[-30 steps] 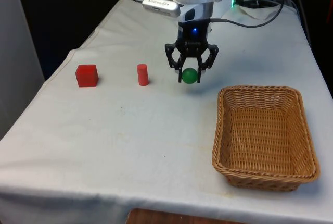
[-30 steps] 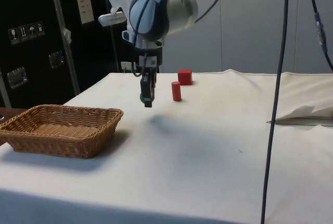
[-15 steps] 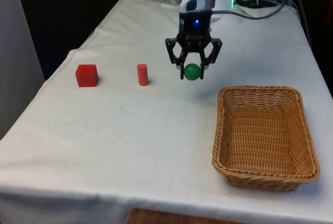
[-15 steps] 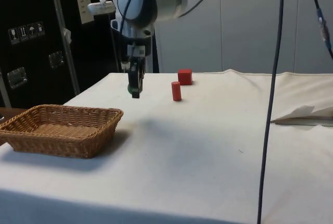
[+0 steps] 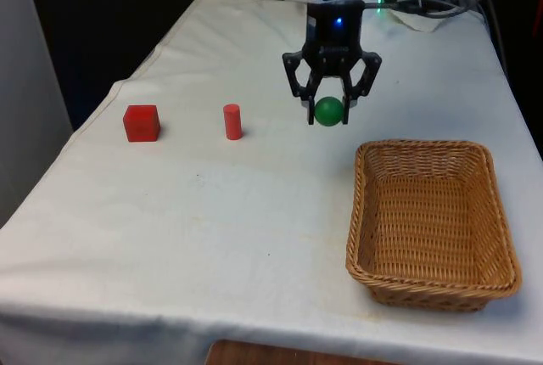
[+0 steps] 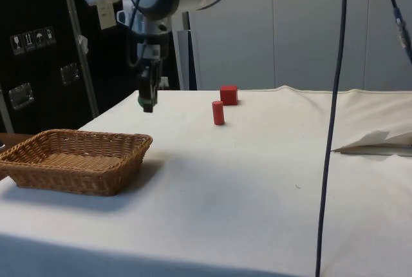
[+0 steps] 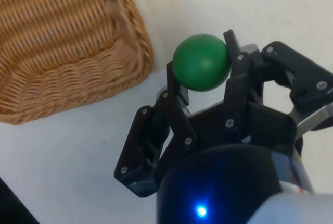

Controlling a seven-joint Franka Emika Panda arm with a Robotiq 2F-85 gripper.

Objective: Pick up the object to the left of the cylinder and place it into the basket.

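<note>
Above the tabletop in the front view, the gripper (image 5: 331, 110) pinches the green ball (image 5: 329, 111) short of the basket (image 5: 365, 212), toward the front view's left. In the side view, both hang beyond the basket's far rim. In the wrist view, a basket corner lies just beside the ball.

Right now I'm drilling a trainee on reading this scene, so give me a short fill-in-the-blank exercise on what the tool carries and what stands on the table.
1. The tool is shut on a green ____.
2. The wicker basket has ____ inside it.
3. In the front view, the red cylinder stands between the ball and the red ____.
4. The held ball hangs over the ____, not over the basket.

Missing words: ball; nothing; cube; cloth
</note>
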